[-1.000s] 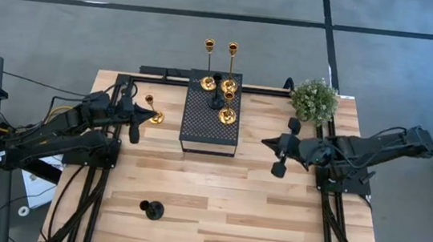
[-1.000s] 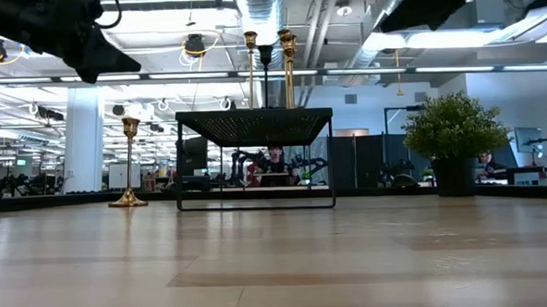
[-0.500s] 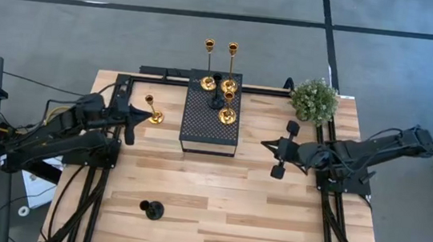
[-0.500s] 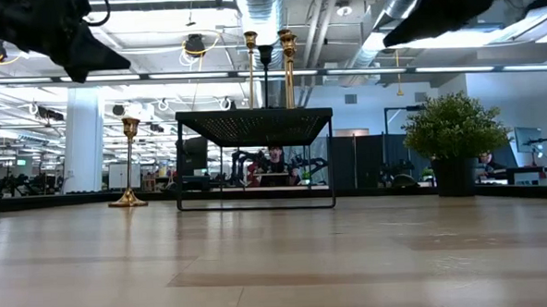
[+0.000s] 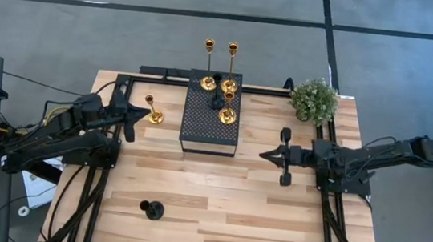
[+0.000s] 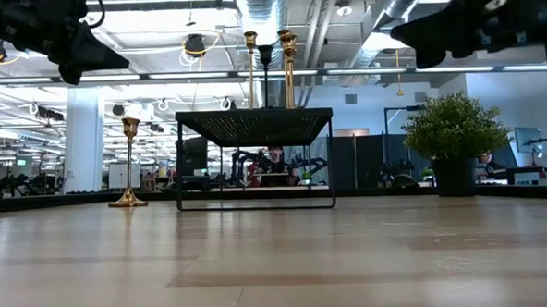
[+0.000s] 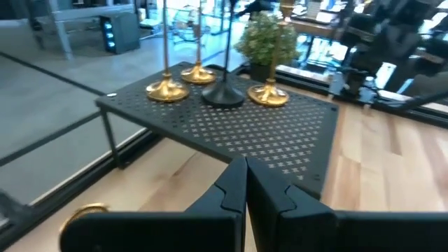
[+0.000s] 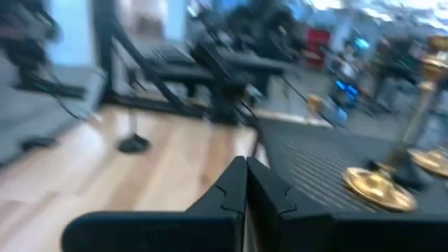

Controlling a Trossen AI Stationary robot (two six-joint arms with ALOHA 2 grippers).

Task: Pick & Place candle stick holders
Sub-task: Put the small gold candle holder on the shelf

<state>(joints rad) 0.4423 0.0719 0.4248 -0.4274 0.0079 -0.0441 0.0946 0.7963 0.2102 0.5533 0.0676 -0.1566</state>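
Observation:
Three gold candle stick holders (image 5: pixel 207 82) (image 5: pixel 228 84) (image 5: pixel 227 116) and a black one (image 5: pixel 216 101) stand by their round bases on the black perforated platform (image 5: pixel 200 127). Another gold holder (image 5: pixel 155 117) stands on the table left of the platform. A second black one (image 5: pixel 151 209) stands near the front left. My left gripper (image 5: pixel 148 114) is shut and empty. It hovers level beside the lone gold holder, high above the table in the low view (image 6: pixel 112 61). My right gripper (image 5: pixel 263 154) is shut and empty, right of the platform and clear of the table (image 6: pixel 407 32).
A small bushy green plant (image 5: pixel 314 99) stands at the far right corner. The platform is raised on thin legs (image 6: pixel 255 159). Bare wood stretches across the table's near half (image 5: pixel 223 210). Arm frames run along both side edges.
My right gripper has sunk and shifted a little toward the table's near edge, tipping to point level at the platform's side. It stays shut. All the holders stand where they were.

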